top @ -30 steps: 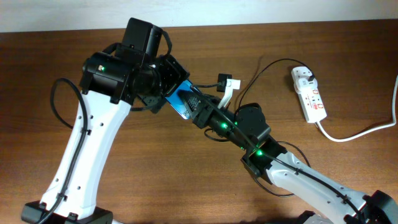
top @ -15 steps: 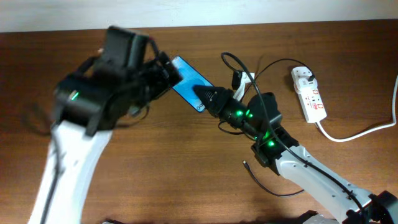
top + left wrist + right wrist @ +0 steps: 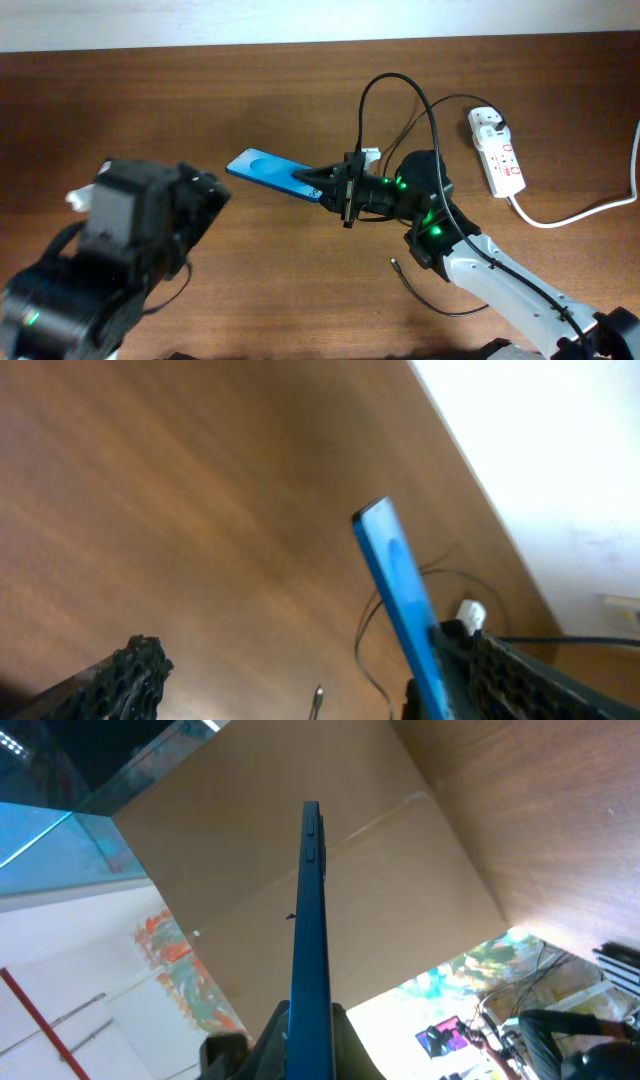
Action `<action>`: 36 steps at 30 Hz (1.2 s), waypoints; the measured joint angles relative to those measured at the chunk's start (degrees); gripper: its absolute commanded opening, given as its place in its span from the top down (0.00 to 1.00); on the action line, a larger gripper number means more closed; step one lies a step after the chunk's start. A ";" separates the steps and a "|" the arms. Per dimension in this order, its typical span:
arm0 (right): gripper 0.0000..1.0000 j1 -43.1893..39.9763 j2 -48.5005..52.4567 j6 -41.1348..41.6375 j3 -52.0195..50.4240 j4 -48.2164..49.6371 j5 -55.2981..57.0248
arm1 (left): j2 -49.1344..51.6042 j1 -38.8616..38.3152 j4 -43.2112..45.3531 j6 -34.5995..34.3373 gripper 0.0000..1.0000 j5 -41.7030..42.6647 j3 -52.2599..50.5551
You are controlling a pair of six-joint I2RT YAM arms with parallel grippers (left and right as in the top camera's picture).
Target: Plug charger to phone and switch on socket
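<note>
Right gripper (image 3: 330, 187) tight on the phone (image 3: 268, 170) — left gripper (image 3: 315, 655) spread wide, empty

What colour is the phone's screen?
Bright blue; the phone shows it best in the overhead view.

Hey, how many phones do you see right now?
1. The phone is gripped at one end by the right claw, sticking out leftward; no other shows.
</note>
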 measured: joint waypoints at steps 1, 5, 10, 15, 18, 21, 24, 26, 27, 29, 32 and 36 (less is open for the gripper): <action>0.96 0.00 0.00 0.20 0.00 -0.31 -0.07 | 0.61 -0.02 3.63 -1.11 0.01 2.10 -2.97; 0.96 0.00 0.00 0.66 0.09 -3.56 -0.28 | 4.50 -0.02 9.75 -5.27 0.01 9.97 -7.58; 0.96 0.00 0.00 0.63 0.09 -3.32 -0.24 | 13.00 -0.02 15.74 -6.86 0.04 18.91 -7.61; 0.96 0.00 0.11 0.81 -0.20 9.40 4.15 | 14.93 -0.02 19.39 -7.10 0.14 21.35 -7.69; 0.96 0.00 0.07 0.90 -0.11 10.51 5.68 | 14.93 -0.02 20.52 -8.79 0.27 21.53 -7.69; 0.96 0.00 0.07 0.85 -0.09 9.35 5.79 | 14.93 0.11 22.91 -10.34 0.41 21.57 -7.69; 0.96 0.00 0.07 0.83 -0.11 7.21 5.79 | 14.93 1.25 24.13 -10.88 0.47 21.79 -7.69; 0.96 0.00 0.07 0.85 -0.11 7.21 5.79 | 14.93 1.29 25.59 -10.93 0.47 21.94 -7.69; 0.96 0.00 0.07 0.85 -0.11 7.23 5.66 | 14.93 1.29 25.79 -10.93 0.47 21.92 -7.69; 0.96 0.00 0.07 0.83 -0.11 7.23 5.38 | 14.93 1.29 26.03 -10.93 0.50 21.94 -7.69; 0.96 0.00 0.07 0.92 -0.11 7.56 4.76 | 14.93 1.31 26.05 -11.08 0.69 21.92 -7.69; 0.96 -0.04 0.07 0.96 0.00 8.11 5.86 | 14.95 1.29 26.67 -11.37 0.79 21.90 -7.89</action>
